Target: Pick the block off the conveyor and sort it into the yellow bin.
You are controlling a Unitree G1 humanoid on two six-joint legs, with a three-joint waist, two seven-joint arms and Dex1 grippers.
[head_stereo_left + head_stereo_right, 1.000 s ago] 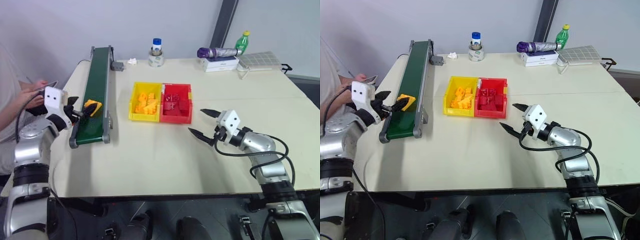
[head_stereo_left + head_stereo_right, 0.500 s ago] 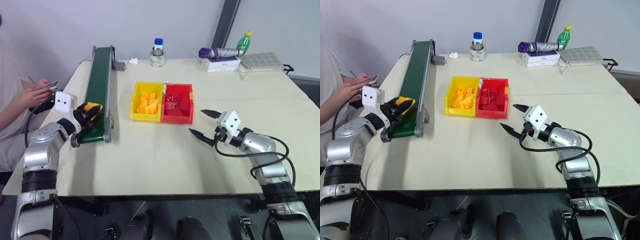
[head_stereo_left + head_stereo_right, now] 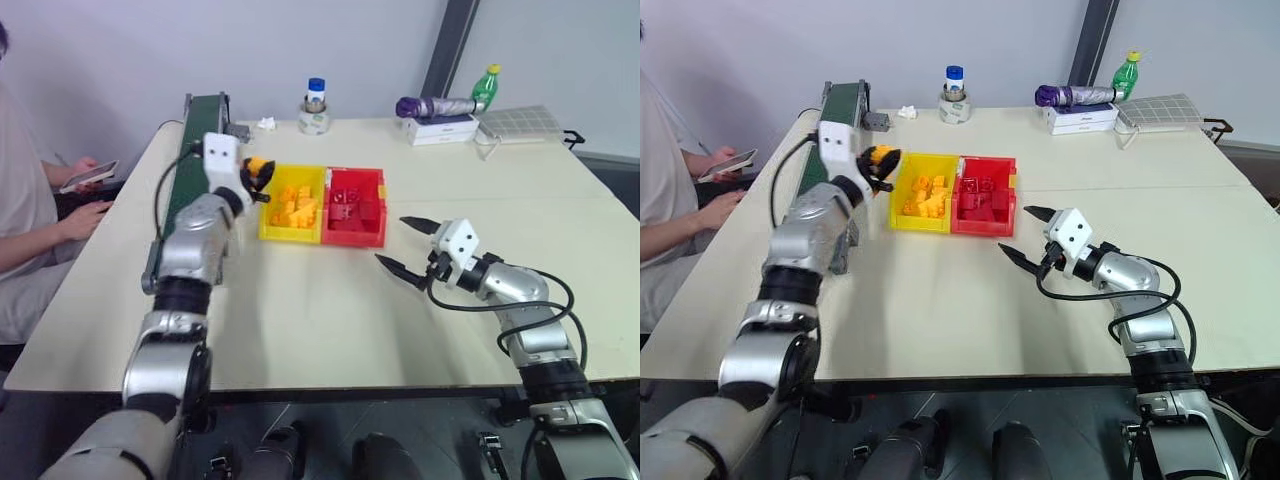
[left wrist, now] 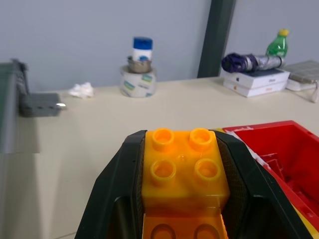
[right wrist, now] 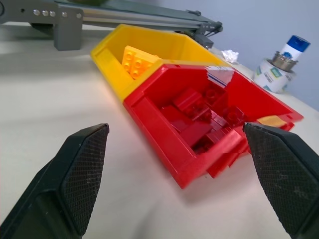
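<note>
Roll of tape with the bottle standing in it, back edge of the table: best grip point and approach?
Judging from the front: grip the tape roll across its outer wall, low, fingers level. It lies flat and round, and the blue-capped bottle stands in its core, blocking a top-down grip.

Bright, even light, soft shadows; wrist-view backgrounds seem slightly blurred.

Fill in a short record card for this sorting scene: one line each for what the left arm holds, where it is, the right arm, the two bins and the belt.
left gripper: shut on the block, jaws clamped on its two sides
position: by the yellow bin's near-belt edge
right gripper: open, holding nothing, above the table near the red bin
bins: side by side, touching; yellow bricks in the yellow one, red bricks in the red one
conveyor: no brick visible on its exposed part
</note>
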